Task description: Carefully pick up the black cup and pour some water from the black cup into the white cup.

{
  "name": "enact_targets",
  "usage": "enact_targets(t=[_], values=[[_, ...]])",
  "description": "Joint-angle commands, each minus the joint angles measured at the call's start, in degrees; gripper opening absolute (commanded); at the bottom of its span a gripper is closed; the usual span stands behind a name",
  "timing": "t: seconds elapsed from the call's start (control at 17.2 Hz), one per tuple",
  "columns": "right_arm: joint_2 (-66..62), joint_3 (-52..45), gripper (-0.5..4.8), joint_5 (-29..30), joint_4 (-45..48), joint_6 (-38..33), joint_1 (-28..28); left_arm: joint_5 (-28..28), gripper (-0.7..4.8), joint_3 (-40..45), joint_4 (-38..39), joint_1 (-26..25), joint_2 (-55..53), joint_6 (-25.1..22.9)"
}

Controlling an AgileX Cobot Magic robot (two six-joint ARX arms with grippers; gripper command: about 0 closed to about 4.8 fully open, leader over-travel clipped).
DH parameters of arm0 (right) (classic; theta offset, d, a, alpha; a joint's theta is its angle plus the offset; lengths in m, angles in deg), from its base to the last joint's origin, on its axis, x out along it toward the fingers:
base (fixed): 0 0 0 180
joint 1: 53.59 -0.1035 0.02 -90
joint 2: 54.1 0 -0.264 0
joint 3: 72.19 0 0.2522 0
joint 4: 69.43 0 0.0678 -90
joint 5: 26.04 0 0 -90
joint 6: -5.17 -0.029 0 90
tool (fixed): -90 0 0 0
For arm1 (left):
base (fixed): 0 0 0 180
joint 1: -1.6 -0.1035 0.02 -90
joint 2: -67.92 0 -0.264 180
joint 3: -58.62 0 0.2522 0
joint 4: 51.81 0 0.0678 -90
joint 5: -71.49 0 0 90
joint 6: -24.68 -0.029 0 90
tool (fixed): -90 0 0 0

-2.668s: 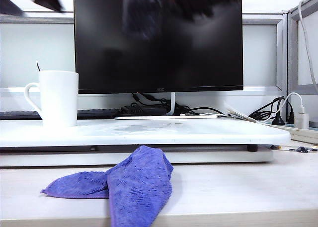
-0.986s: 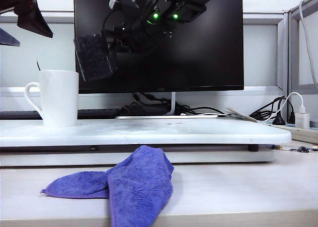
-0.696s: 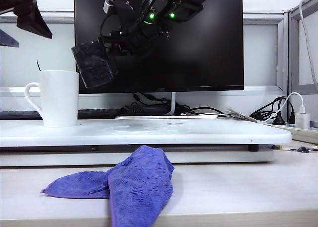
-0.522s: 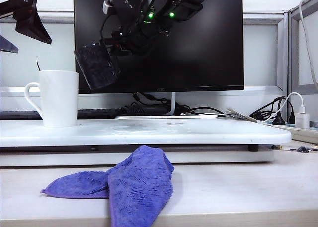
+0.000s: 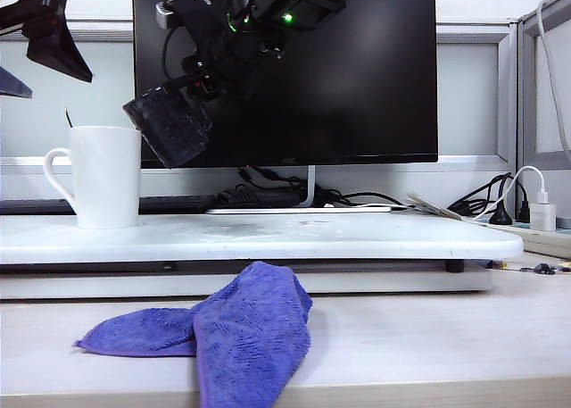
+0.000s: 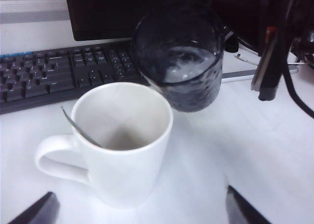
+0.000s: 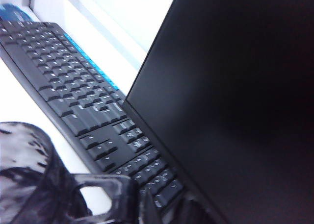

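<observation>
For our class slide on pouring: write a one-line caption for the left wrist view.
Right gripper tilts the black cup over the white cup, water not yet flowing; open left gripper hovers nearby.

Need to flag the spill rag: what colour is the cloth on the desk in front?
Purple-blue, a textured weave; the cloth shows best in the exterior view.

We see the scene from three places. The exterior view sits low at the desk's front edge, facing the monitor (image 5: 285, 73) across the white board (image 5: 357, 238). The left wrist view looks steeply down, close over the white cup (image 6: 120, 140) and black cup (image 6: 179, 62). The right wrist view is closer still, beside the black cup's handle, facing the keyboard (image 7: 83, 101). All three share the black cup and monitor.
</observation>
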Motion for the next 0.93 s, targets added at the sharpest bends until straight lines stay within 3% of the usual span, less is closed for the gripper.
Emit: enact_targets(t=[0.06, 0.93], values=[[0.7, 0.7, -0.05, -1.5, 2.9, 3.1, -0.3, 0.1, 4.79, -0.3, 0.3, -0.1, 0.1, -0.3], [0.8, 1.4, -0.05, -5.8, 5.0, 14.0, -1.8, -1.1, 4.79, -0.3, 0.9, -0.1, 0.1, -0.2]])
